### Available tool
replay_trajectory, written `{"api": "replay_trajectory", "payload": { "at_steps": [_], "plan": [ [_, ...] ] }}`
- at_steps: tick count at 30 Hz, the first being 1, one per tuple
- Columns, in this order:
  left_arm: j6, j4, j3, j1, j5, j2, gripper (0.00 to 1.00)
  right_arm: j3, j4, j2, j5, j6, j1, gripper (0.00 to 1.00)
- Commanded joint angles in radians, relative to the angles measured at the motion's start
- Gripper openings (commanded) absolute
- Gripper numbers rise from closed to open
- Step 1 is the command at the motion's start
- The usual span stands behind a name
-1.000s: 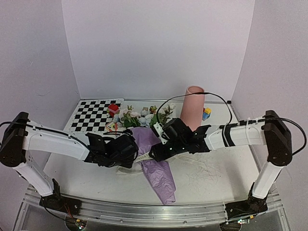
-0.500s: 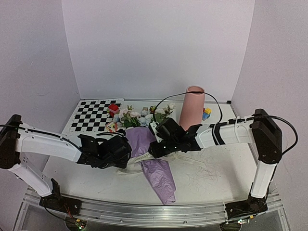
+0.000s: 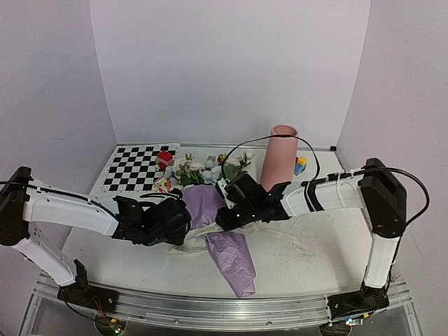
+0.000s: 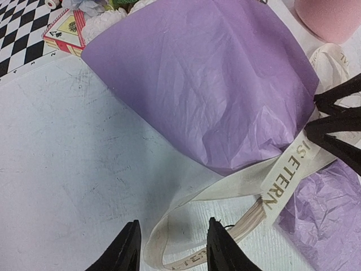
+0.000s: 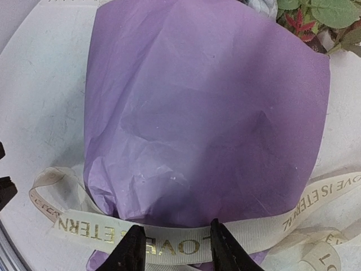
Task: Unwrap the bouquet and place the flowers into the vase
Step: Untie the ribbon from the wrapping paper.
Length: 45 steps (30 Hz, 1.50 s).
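Bouquet [image 3: 234,255] lies on the table [image 3: 315,245] between my two arms, blooms toward the far wall. Vase [image 3: 278,159] stands upright just behind it. Left gripper [image 4: 174,223]: jaws part open, straddling a loose ribbon [image 4: 282,175] loop. Right gripper [image 5: 176,226]: jaws part open at the ribbon band crossing the bouquet. I cannot tell whether either pinches it.

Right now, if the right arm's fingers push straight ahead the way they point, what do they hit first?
The cream ribbon, tied around the bouquet and lying across the gap between the right fingers. Depth is unclear, but it looks very close.
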Motion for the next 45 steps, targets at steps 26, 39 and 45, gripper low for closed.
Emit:
{"api": "replay_trajectory", "payload": {
  "at_steps": [26,39,45],
  "plan": [
    [0.1,0.018,0.134,-0.017,0.073,0.051,0.43,-0.157,-0.142,-0.358,0.415,0.004,-0.025,0.0],
    [0.325,0.042,0.47,-0.059,0.134,0.331,0.66,-0.423,-0.193,-0.666,0.462,0.108,-0.35,0.0],
    [0.398,0.043,0.608,-0.064,0.217,0.45,0.71,-0.495,-0.201,-0.704,0.407,0.111,-0.532,0.14]
  ]
}}
